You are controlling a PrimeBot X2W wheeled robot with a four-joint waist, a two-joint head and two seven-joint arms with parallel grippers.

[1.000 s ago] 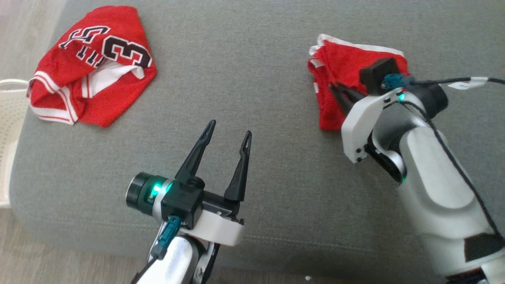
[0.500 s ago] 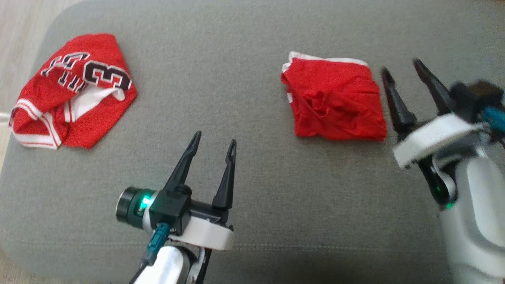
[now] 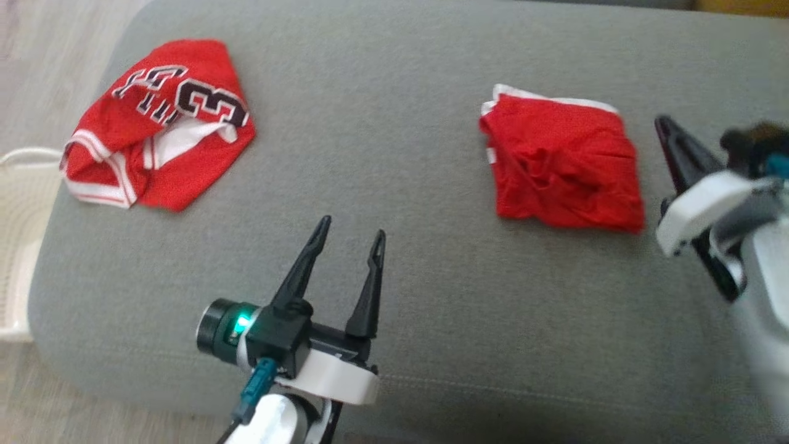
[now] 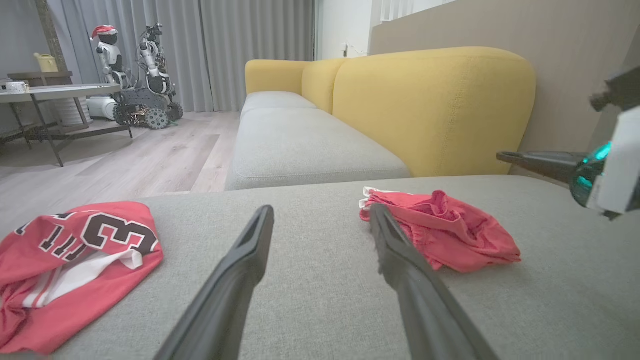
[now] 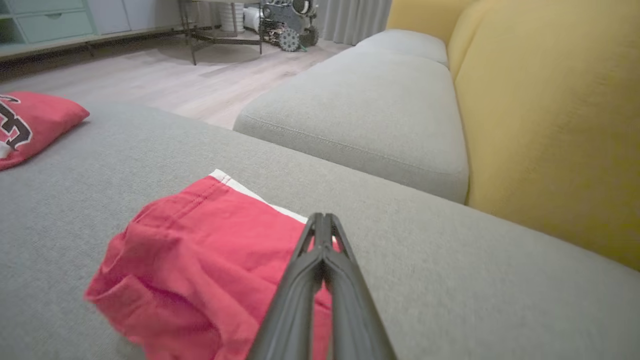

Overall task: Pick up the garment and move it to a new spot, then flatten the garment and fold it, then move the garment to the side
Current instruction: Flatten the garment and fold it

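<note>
Folded red garment [image 3: 561, 163]: flat on the grey sofa cushion [image 3: 400, 123], far right, free of both claws. Right gripper [image 3: 669, 132]: just right of the garment, fingers pressed together, holding nothing; left gripper [image 3: 352, 227]: near middle of the cushion, fingers spread wide, empty. Crumpled red jersey [image 3: 157, 123] with a black number 3: far left, well apart from the garment; white basket [image 3: 15, 246] beyond the cushion's left edge.

— Where's the garment [image 3: 561, 163]?
— On the cushion's [image 3: 382, 142] right side, folded into a rough red square with white trim at its far edge.
— And the jersey [image 3: 160, 123]?
— Crumpled, red, black numbers up, at the far left, well apart.
</note>
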